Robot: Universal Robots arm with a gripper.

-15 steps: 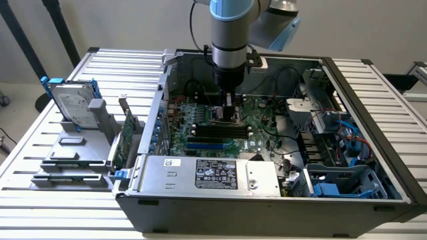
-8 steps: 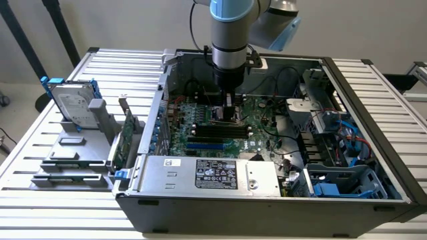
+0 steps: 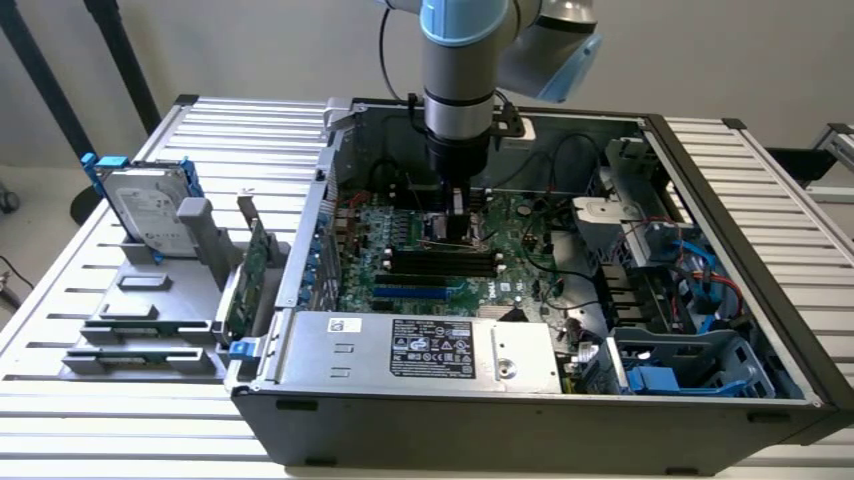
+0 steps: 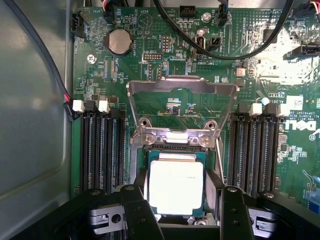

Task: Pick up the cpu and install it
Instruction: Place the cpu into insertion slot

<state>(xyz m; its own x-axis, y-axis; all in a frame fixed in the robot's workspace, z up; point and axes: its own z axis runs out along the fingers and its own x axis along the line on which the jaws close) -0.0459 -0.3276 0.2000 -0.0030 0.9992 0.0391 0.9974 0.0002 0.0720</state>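
Gripper point(image 4: 176, 210) fingers point(image 4: 135, 210) stand wide apart, one on each side of the cpu point(image 4: 176, 186), squeezing it. That silver square chip lies flat in its socket on the green board point(image 4: 125, 150). Just past it, the metal socket lid point(image 4: 182, 107) stands flipped up. Black memory slots point(image 4: 102, 150) run along both sides.

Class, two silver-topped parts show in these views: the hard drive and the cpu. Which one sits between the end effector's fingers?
The cpu: the small square chip lying in the motherboard socket between the end effector fingers. The hard drive stands outside the case in blue brackets.
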